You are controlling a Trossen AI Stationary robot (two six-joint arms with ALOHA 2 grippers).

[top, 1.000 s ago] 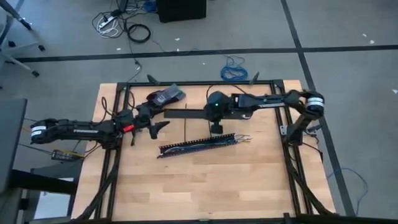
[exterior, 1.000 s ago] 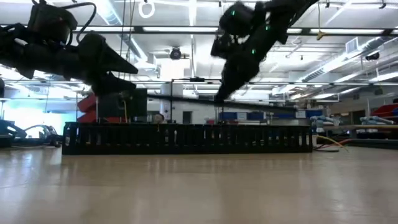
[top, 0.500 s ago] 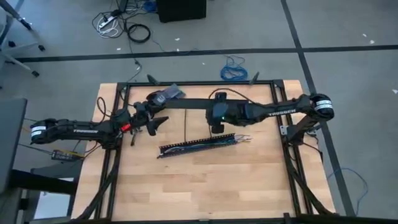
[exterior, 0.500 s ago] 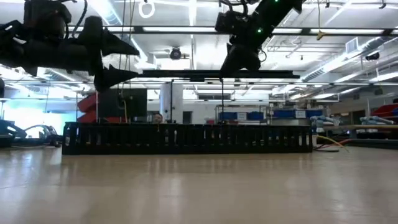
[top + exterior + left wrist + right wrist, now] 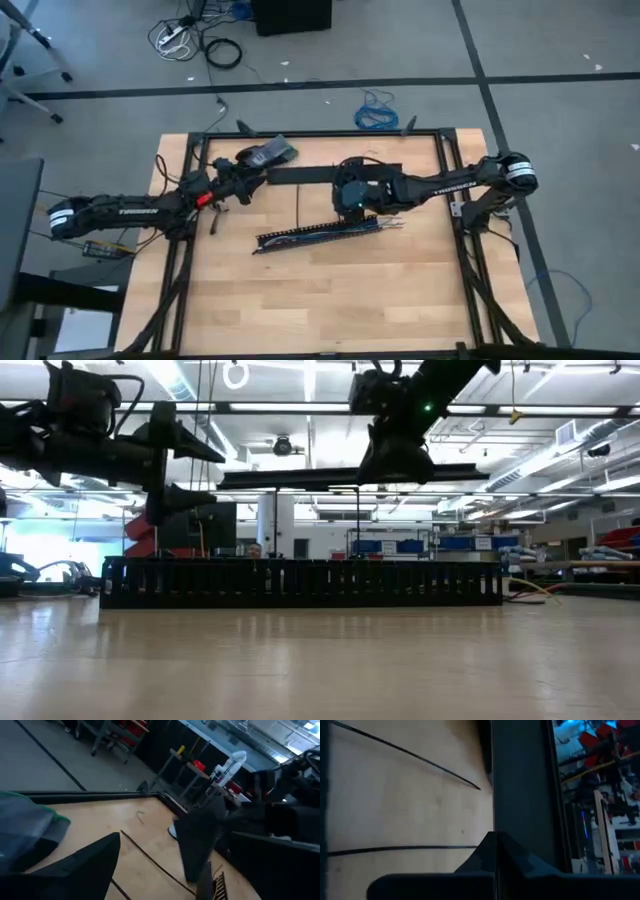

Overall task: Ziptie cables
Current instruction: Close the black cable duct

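Lying at table centre, the cables (image 5: 385,222) inside the slotted channel (image 5: 315,234); zipties (image 5: 299,206) at eleven o'clock of it. Looking light, floppy. Right gripper (image 5: 350,197) holding a long black bar (image 5: 315,174); left gripper (image 5: 243,183) spreading wide, empty.

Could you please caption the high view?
Right gripper holds a long black bar near the slotted channel; left gripper open nearby.

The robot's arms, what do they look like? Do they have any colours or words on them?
Both arms are dark, almost black, and made of long jointed tubes. The left arm has white lettering along it, a white band near its base and a red patch by the left gripper, whose fingers are dark pointed wedges. The right arm also has white lettering and a white band.
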